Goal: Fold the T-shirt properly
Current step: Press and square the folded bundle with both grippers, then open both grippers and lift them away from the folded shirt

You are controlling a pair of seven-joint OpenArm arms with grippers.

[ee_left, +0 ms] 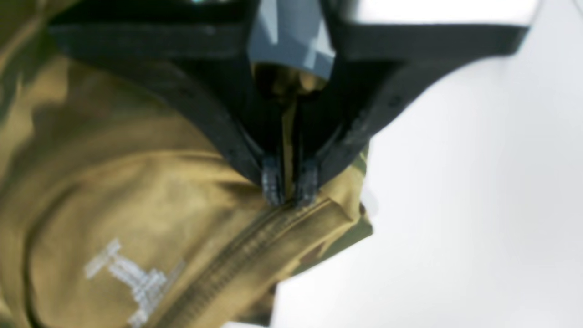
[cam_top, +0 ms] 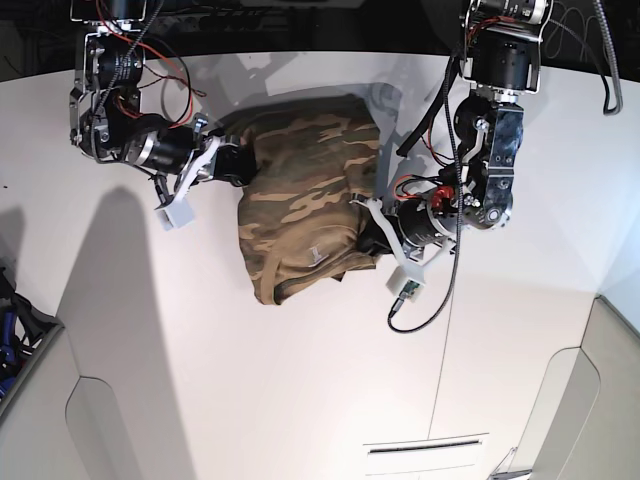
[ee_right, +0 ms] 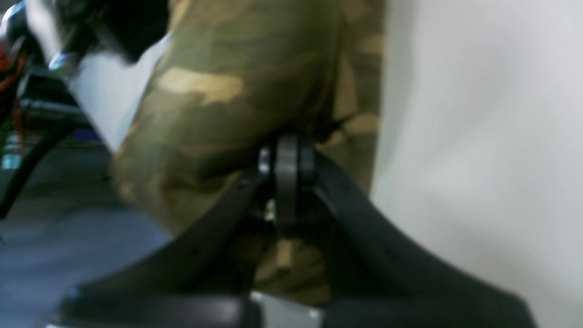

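The camouflage T-shirt (cam_top: 305, 190) is held up bunched over the white table (cam_top: 300, 380), with its tan inside turned up at the near edge. My left gripper (ee_left: 289, 193) is shut on the T-shirt's tan ribbed collar (ee_left: 255, 255), next to a white printed mark (ee_left: 132, 278); in the base view it (cam_top: 365, 235) is at the shirt's right near corner. My right gripper (ee_right: 286, 152) is shut on a fold of the T-shirt (ee_right: 237, 91); in the base view it (cam_top: 237, 162) grips the shirt's left far edge.
The white table's left edge (cam_top: 50, 300) drops off to a dark floor. A cable (cam_top: 440, 290) hangs from the left arm over the table. A slot (cam_top: 425, 447) is set in the table's near side.
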